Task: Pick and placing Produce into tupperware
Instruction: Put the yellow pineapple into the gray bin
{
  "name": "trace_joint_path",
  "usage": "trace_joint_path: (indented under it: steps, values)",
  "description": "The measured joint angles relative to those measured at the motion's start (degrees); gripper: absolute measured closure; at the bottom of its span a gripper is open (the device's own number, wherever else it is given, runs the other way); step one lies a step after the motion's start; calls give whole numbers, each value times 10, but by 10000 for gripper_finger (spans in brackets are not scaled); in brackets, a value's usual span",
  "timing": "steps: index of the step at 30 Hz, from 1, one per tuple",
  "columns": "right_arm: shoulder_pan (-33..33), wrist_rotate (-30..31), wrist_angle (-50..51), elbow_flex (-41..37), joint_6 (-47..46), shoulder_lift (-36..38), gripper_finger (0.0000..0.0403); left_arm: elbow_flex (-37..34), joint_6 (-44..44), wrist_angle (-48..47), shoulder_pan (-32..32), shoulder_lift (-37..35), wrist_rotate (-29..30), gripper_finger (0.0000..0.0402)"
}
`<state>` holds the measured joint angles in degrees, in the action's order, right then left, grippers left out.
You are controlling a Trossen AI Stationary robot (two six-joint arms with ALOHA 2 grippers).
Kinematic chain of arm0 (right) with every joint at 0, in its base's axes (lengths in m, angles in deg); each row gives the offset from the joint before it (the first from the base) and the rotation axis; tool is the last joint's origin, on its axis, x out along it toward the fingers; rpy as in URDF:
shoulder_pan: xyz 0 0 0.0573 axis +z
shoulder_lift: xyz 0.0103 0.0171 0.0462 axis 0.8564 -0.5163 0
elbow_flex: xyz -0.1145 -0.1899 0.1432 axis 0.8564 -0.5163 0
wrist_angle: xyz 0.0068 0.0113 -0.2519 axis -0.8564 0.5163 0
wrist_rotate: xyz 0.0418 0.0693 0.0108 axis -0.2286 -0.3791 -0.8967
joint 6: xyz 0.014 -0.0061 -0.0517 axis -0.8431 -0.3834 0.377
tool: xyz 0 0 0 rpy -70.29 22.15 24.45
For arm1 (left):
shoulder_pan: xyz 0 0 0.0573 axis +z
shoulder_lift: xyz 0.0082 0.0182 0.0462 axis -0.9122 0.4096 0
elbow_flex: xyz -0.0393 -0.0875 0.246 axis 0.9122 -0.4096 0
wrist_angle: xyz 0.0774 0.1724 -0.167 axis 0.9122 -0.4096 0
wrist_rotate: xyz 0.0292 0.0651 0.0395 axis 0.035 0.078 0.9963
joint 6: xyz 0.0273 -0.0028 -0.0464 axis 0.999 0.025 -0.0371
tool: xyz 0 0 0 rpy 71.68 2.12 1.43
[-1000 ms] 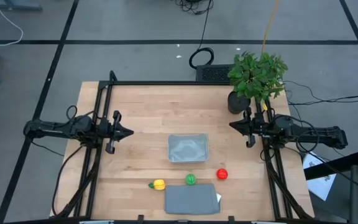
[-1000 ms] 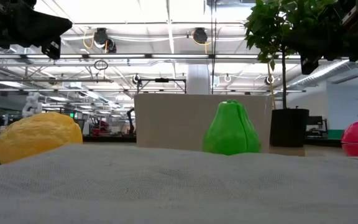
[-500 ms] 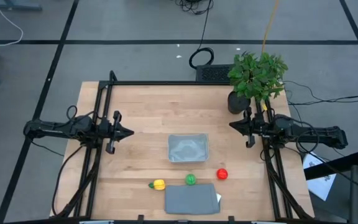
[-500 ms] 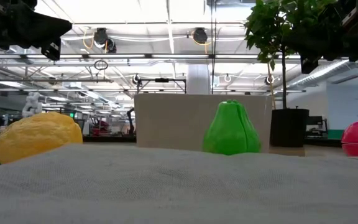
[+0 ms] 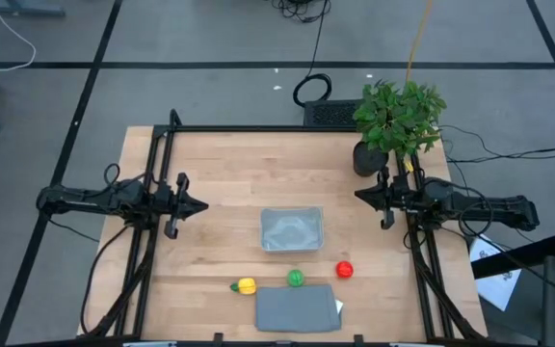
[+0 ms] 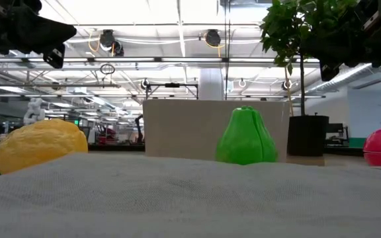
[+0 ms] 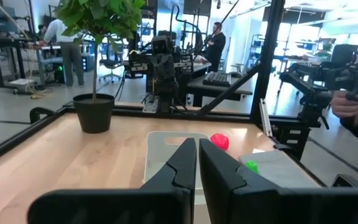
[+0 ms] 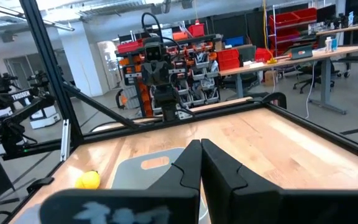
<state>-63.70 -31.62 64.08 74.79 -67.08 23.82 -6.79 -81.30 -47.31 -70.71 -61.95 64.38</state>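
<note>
Left gripper (image 5: 198, 204) and right gripper (image 5: 362, 196) hover pinched together, empty, at opposite worktop edges, likely parked. Tupperware (image 5: 292, 229) sits mid-worktop; yellow (image 5: 247, 285), green (image 5: 296, 278), red produce (image 5: 344, 270) line the front edge beside the folded grey cloth.

Left end effector (image 5: 203, 204) closed; right end effector (image 5: 358, 196) closed, facing inward.

Two dark, cabled jointed arms

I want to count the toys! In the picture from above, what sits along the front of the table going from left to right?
Small yellow toy fruit → small green toy fruit → round red toy fruit.
</note>
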Motion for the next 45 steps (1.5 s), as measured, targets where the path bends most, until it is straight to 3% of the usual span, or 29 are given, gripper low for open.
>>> trace_joint_path:
  steps: [5,10,15,26,38,45]
  values:
    - [0,0,0,0,0,0,403,0,-16,1,-6,22,1,380]
    - [0,0,-2,0,0,0,403,10,-20,43,-26,101,5,380]
    - [0,0,-6,0,0,0,403,68,-18,56,-48,198,35,380]
    - [0,0,-5,0,0,0,403,173,-11,11,-95,375,36,380]
    - [0,0,-5,0,0,0,403,233,7,49,-154,458,63,385]
    - [0,0,-5,0,0,0,403,314,-19,-14,-191,530,79,395]
